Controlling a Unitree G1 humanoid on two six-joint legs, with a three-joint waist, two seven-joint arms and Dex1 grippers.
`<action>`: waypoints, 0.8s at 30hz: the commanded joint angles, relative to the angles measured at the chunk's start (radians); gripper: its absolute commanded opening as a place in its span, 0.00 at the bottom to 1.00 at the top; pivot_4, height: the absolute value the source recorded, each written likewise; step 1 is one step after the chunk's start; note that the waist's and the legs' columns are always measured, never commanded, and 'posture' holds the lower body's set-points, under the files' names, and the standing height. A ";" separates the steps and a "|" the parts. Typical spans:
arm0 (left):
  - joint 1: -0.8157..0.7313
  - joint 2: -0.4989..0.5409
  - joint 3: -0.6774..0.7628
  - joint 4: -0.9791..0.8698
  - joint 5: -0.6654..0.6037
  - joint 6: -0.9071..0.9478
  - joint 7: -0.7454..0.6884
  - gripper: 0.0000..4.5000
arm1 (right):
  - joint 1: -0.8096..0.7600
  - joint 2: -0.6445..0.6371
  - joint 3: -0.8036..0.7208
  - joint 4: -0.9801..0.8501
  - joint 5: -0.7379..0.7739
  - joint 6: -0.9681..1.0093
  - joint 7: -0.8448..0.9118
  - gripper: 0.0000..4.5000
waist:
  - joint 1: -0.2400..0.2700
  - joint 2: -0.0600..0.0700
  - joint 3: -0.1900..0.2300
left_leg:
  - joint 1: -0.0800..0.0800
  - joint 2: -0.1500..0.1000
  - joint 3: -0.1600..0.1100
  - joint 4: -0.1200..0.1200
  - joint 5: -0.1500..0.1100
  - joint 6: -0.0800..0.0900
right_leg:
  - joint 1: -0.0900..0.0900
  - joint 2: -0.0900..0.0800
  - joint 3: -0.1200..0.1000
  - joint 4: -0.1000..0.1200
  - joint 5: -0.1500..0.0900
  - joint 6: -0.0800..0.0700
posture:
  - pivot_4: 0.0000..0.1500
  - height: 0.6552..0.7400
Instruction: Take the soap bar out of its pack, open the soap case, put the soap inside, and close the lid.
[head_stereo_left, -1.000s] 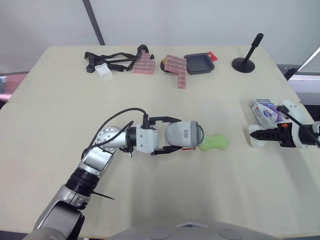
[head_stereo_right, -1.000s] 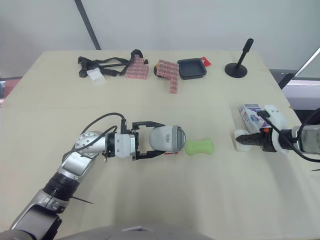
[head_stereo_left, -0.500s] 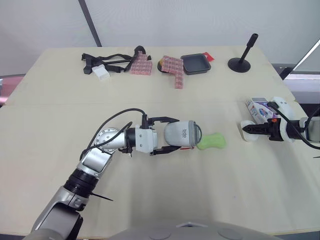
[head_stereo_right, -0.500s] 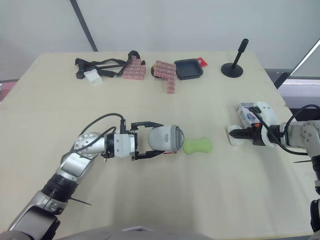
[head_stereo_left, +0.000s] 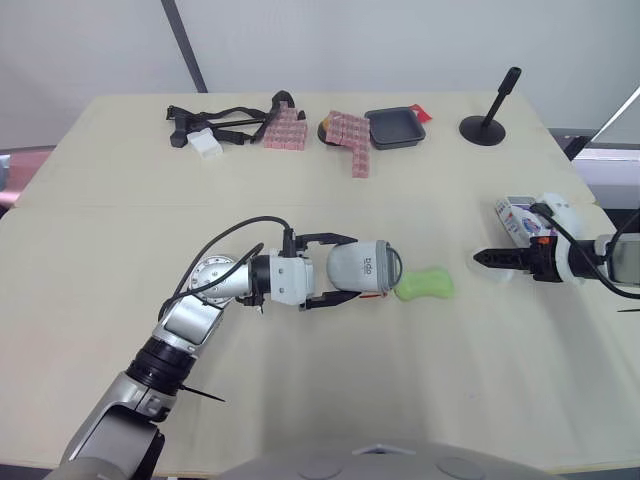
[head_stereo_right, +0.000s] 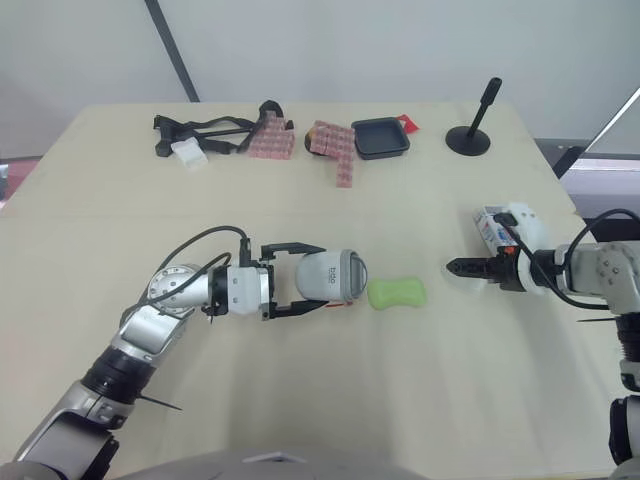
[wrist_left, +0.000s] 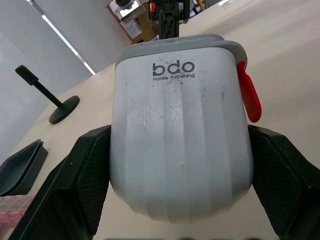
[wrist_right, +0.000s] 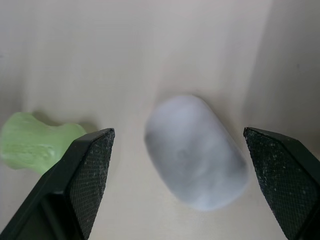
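My left fingers (wrist_left: 90, 180) clamp the fluted sides of the rounded white plastic soap case (wrist_left: 180, 130), which has a grey lid (wrist_left: 175, 42) and a red latch (wrist_left: 248, 92). Just right of the case, the waisted green soap bar (head_stereo_left: 425, 284) lies on the pale tabletop (head_stereo_left: 400, 400). Farther right of the case, my right fingers (wrist_right: 90, 170) spread wide around a smooth white oval lump (wrist_right: 197, 155).
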 joint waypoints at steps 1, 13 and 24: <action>-0.012 0.010 0.010 -0.007 -0.004 -0.022 -0.004 0.77 | 0.036 -0.018 -0.105 -0.127 0.059 -0.041 0.073 0.99 | 0.004 0.000 0.000 | 0.000 0.002 0.000 0.000 0.000 0.000 | 0.000 0.000 0.000 0.000 0.000 0.000 | 1.00 1.00; -0.040 0.033 0.018 0.044 -0.029 -0.009 -0.047 0.77 | 0.589 0.168 -0.197 -0.349 -0.205 -1.055 0.560 0.99 | 0.010 -0.001 0.000 | -0.007 0.007 0.006 0.000 0.000 0.001 | -0.006 -0.002 -0.004 0.000 -0.001 -0.002 | 1.00 1.00; -0.068 0.086 -0.004 0.012 -0.053 0.237 -0.147 0.77 | 0.748 0.319 -0.098 -0.151 -0.363 -1.548 0.653 0.99 | -0.041 0.000 -0.001 | -0.007 0.008 0.006 0.001 -0.002 0.009 | -0.009 -0.002 -0.005 0.003 -0.003 -0.006 | 1.00 1.00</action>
